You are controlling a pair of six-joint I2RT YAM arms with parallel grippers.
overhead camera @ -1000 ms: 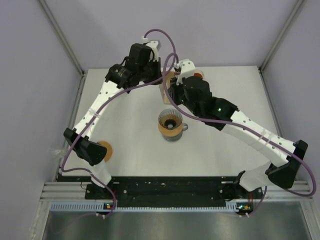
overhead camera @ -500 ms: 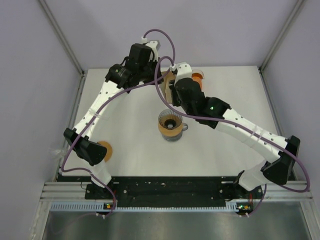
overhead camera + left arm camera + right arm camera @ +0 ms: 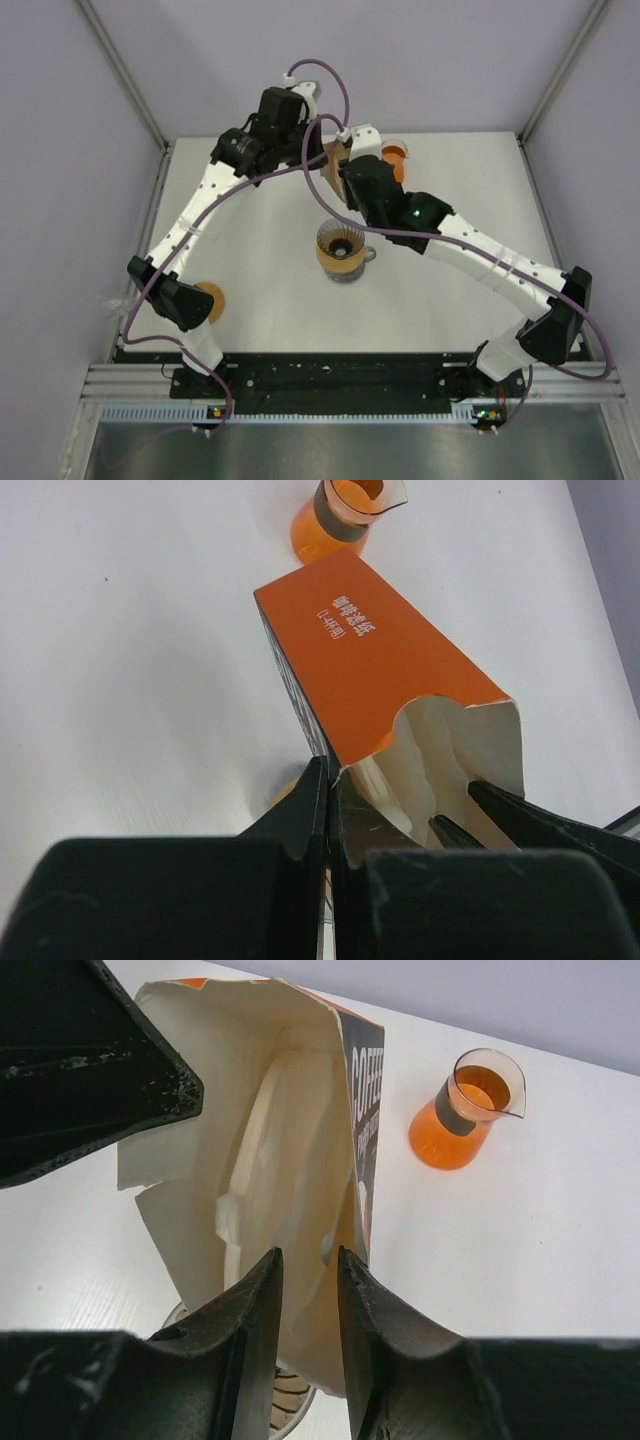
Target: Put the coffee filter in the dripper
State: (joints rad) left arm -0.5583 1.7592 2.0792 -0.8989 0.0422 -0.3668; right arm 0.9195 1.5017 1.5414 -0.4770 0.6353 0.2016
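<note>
Both arms reach to the far middle of the white surface [image 3: 250, 270] and meet at an orange carton [image 3: 370, 660] with white characters printed on its broad face. The carton is held tilted, its torn-open mouth towards the arms.

The left claw [image 3: 395, 780] is clamped shut on the edge of one thin carton wall at the mouth.

The right claw [image 3: 310, 1255] sits right at the mouth, facing in. Its 2 fingers are close together with only a narrow slot between them. Cream paper shows in that slot, but I cannot tell whether the fingers are actually pinching it.

Inside the carton the coffee filter [image 3: 265, 1160] stands as a pale folded sheet against the torn lining. It is in the pack, not in the dripper.

The dripper [image 3: 340, 250] stands upright by itself in the middle of the surface, nearer the arm bases than the carton and apart from both claws. It has a ribbed cone, a tan ring and a dark centre, with a small grey handle on its right side. In the right wrist view a bit of its ribbed rim peeks out below the carton.

A small orange glass carafe [image 3: 396, 157] with a grey band stands just right of the carton. An orange round disc [image 3: 212, 302] lies beside the left arm's elbow, partly hidden by it.
</note>
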